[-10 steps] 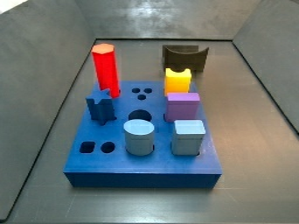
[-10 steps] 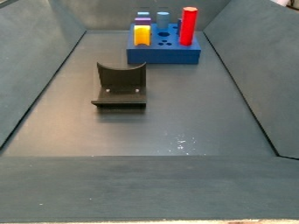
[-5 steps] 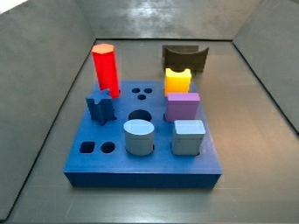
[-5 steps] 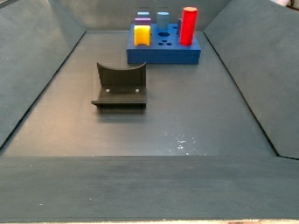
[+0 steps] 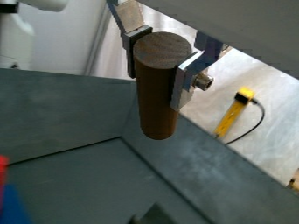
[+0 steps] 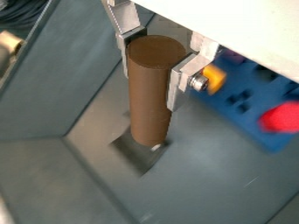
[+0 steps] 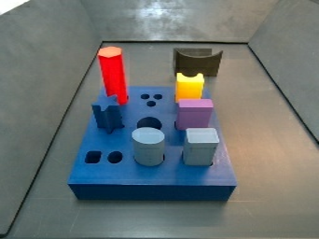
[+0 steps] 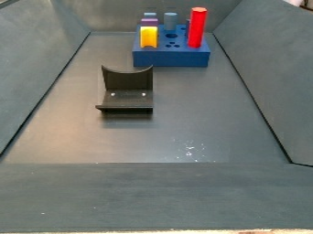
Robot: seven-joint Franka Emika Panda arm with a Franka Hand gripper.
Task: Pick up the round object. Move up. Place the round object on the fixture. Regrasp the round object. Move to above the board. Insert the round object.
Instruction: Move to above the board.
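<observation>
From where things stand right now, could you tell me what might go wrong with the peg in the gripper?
1. The gripper clamps only the top of the brown peg; most of its length hangs free in both wrist views, so a bump could tilt it between the fingers.
2. The fixture has a narrow curved notch; placed off-centre, the peg could roll off.
3. The round hole on the board is crowded by pegs such as the red hexagonal peg, so collisions are possible.
</observation>
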